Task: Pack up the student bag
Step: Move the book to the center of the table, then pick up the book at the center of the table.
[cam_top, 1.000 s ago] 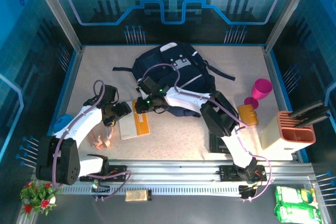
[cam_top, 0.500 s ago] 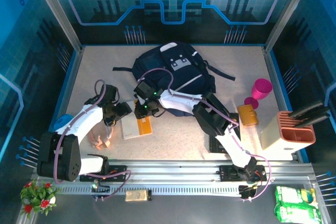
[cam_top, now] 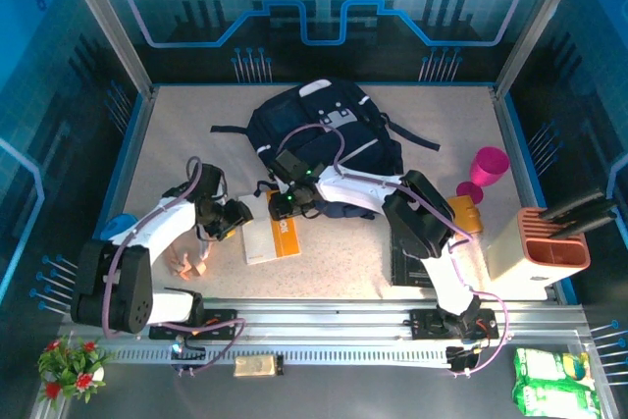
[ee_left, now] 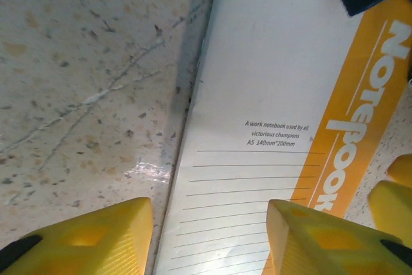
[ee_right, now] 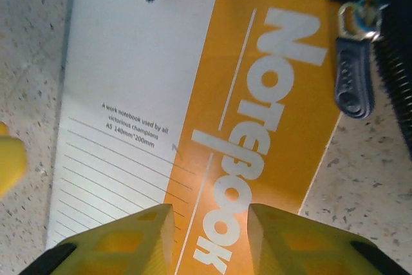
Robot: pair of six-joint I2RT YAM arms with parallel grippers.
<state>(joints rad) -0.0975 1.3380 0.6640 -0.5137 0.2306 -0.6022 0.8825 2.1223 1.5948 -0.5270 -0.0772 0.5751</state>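
Orange-and-white notebook [cam_top: 272,239] flat on the speckled worktop [cam_top: 167,154], and both arms reach over it. The student bag [cam_top: 324,130] lies further back, mid-worktop, its near edge right at the notebook's far end. Dark fabric overlaps that corner in the wrist views, and a zip pull [ee_right: 353,82] lies just beside the orange band. Whether the corner is inside the mouth or merely under a flap, I can't tell.

Left gripper [cam_top: 232,220]: roughly half open, holding nothing. One yellow finger [ee_left: 84,239] is over bare worktop and the other over the lined cover, so the book's long edge runs between them. Right gripper [cam_top: 286,206]: a narrower gap, fingers [ee_right: 122,239] poised over the orange title band, nothing clamped that I can see. Whether they press on the cover, I can't say.

To my eye the job here is feeding the book into the bag. A flat book gives little to bite on, so the left's outer finger needs to get under that edge, not skid over it. Then slide it lengthways towards the opening, keeping it low. Mind the zip pull and loose fabric, which could snag the leading corner and buckle the cover.
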